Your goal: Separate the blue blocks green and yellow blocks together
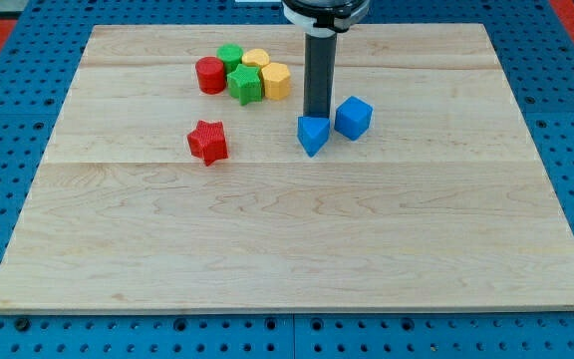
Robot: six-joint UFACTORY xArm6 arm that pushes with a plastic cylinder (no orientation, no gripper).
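With the green and yellow blocks (252, 74) already clustered at the counter's (287, 239) eleven o'clock, my tip (316, 117), a bare rod with no fingers to clench, touches the blue triangular block (312, 135) from twelve o'clock, the blue cube (353, 117) just beside at three; next, wedge them apart.

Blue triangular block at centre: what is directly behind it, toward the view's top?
The dark rod stands right behind the blue triangular block. My tip meets the block's top edge; actual contact is hidden. The blue cube sits to its right.

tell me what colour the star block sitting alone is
Red: the star shows plainly in the camera view.
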